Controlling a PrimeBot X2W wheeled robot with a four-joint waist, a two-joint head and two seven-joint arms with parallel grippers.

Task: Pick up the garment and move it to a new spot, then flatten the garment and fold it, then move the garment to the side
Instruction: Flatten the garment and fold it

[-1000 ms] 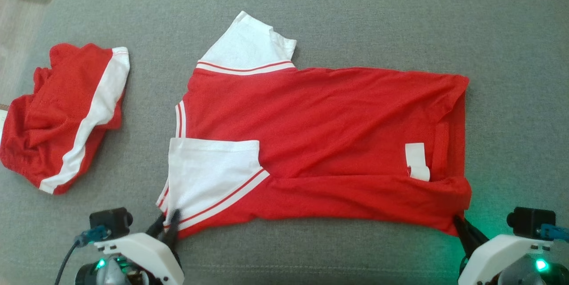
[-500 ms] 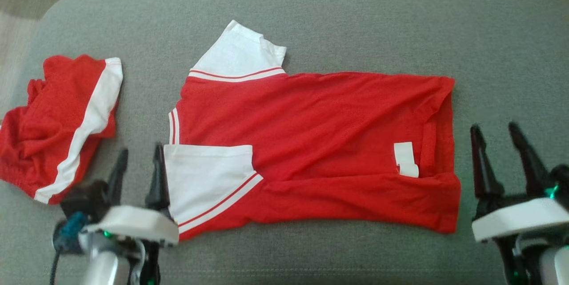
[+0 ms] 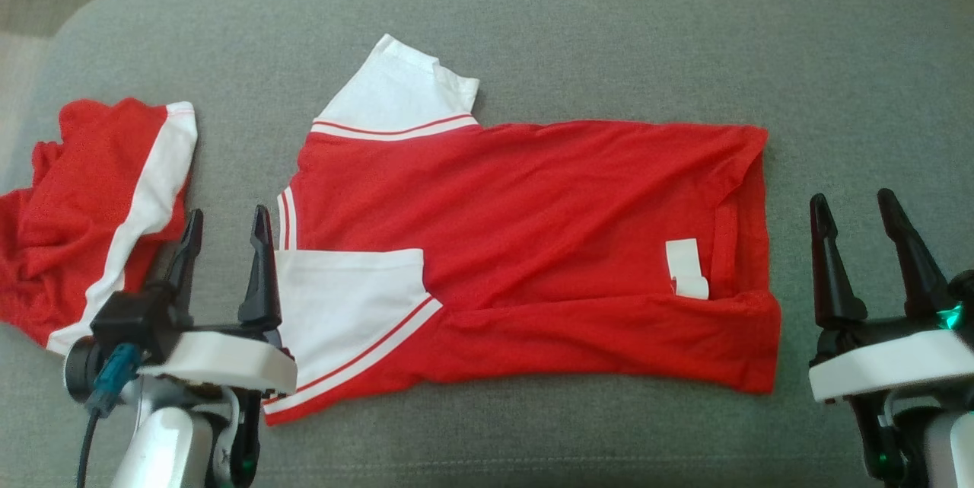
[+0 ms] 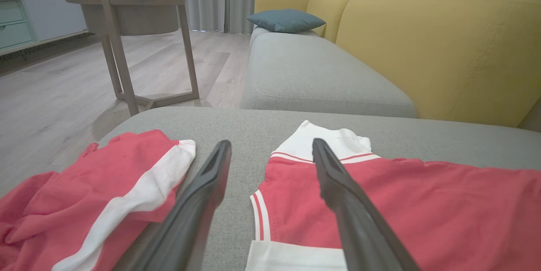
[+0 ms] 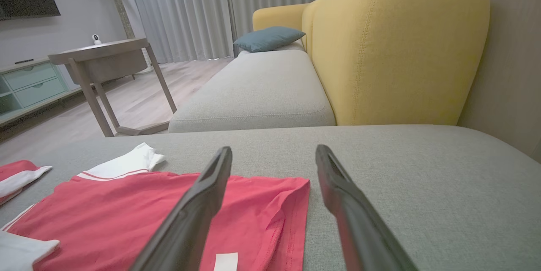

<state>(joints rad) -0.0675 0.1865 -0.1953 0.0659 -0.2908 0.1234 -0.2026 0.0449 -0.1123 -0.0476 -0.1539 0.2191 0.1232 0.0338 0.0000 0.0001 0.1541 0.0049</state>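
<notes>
My left hand (image 3: pixel 227 212) and right hand (image 3: pixel 852 197) are both wide open and empty; reaching down, my left could snag the crumpled red cloth (image 3: pixel 99 191) just outside it instead of the shirt (image 3: pixel 533 229).

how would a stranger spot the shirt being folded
Start at the big grey cushion. The shirt lies spread across its middle, red with white sleeves. Unlike the crumpled red garment at the cushion's left end, it lies flat and shows a small white label near its right edge.
</notes>
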